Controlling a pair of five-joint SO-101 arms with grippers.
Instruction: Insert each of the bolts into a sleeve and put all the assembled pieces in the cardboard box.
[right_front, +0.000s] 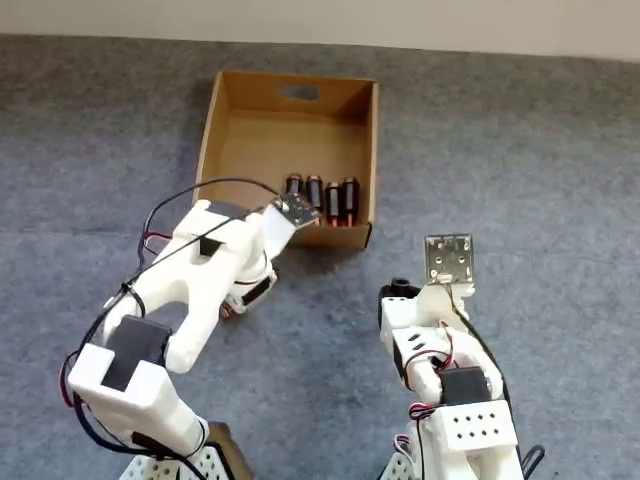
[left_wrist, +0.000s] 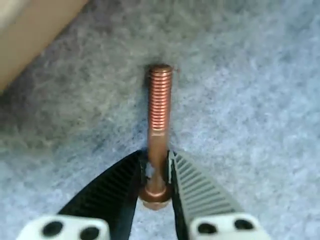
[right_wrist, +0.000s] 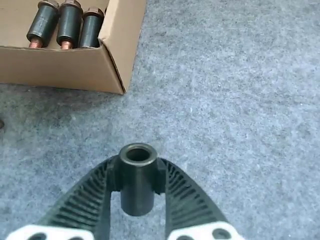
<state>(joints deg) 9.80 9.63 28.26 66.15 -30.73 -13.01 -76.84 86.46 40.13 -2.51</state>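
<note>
Left end effector is clamped on a copper bolt just above its flanged head, with the ribbed black fingers pressing the shank from both sides. The threaded end points away from the wrist, over the grey, felt-like table. A corner of the cardboard box lies close by.

Right end effector is closed around a black sleeve, held with its open bore facing the wrist camera.

Seen from above, the left arm reaches across the near-left part of the table, with its wrist at the box's near wall. The right arm sits well to the right of it, nearer than the box's right-hand corner. A small dark shape at the tip of the right arm in the high view is probably the sleeve, though it is too small to be sure.

Inside the box, four assembled pieces lie side by side against the near wall by the right-hand corner, with copper showing at their ends.
</note>
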